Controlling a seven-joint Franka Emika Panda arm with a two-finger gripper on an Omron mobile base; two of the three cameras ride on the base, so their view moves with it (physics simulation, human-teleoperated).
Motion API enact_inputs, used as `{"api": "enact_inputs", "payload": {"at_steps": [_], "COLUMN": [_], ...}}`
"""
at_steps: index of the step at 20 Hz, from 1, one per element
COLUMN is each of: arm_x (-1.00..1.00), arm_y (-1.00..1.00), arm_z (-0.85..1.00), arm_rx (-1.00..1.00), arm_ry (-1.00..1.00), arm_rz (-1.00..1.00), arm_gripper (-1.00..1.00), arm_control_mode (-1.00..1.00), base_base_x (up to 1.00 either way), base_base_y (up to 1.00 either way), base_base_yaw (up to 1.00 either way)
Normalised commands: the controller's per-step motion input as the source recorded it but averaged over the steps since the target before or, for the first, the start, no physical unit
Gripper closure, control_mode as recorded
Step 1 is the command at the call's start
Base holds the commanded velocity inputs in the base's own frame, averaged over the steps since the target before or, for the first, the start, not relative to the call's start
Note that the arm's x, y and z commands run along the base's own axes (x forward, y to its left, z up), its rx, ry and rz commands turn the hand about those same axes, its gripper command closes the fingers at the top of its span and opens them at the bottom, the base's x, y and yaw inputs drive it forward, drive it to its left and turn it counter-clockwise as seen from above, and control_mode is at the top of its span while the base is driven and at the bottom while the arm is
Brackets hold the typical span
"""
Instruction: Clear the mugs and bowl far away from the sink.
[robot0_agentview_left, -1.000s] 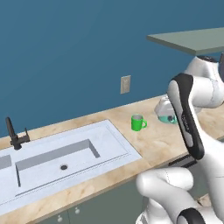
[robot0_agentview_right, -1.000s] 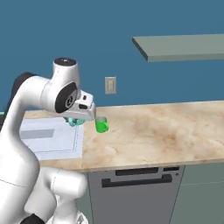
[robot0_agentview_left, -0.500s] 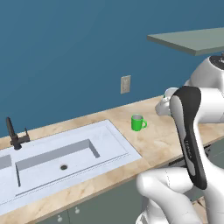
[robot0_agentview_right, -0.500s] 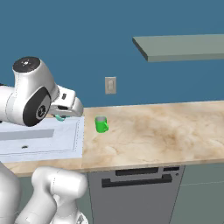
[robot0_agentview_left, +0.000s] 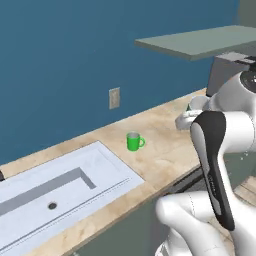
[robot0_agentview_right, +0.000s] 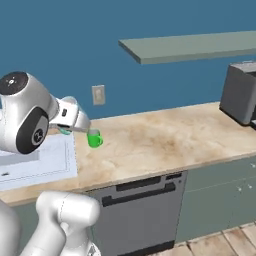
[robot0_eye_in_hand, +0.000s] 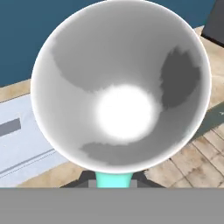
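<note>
The pale grey-white double-basin sink (robot0_agentview_left: 107, 167) lies at eight o'clock in the left base view, set in the tan marbled counter (robot0_agentview_right: 165, 135). The bright green mug (robot0_agentview_left: 134, 141) stands near the sink's corner. The gripper (robot0_eye_in_hand: 113, 181) is clamped on the teal handle of the white mug (robot0_eye_in_hand: 120, 105), held in the air. Such a narrow pinch could let the mug twist loose, or a low swing could clip the green mug.
</note>
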Motion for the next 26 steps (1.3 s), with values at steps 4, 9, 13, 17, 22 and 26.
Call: {"api": "enact_inputs", "payload": {"at_steps": [4, 9, 13, 17, 22, 26], "arm_x": [0.00, 0.00, 0.00, 0.00, 0.00, 0.00], "arm_y": [0.00, 0.00, 0.00, 0.00, 0.00, 0.00], "arm_z": [0.00, 0.00, 0.00, 0.00, 0.00, 0.00], "arm_rx": [0.00, 0.00, 0.00, 0.00, 0.00, 0.00], "arm_ry": [0.00, 0.00, 0.00, 0.00, 0.00, 0.00], "arm_rz": [0.00, 0.00, 0.00, 0.00, 0.00, 0.00], "arm_gripper": [1.00, 1.00, 1.00, 1.00, 1.00, 1.00], "arm_control_mode": [1.00, 1.00, 1.00, 1.00, 1.00, 1.00], "base_base_x": [0.00, 0.00, 0.00, 0.00, 0.00, 0.00], "base_base_y": [0.00, 0.00, 0.00, 0.00, 0.00, 0.00], "base_base_yaw": [-0.88, -0.99, -1.00, -1.00, -0.95, -0.94]}}
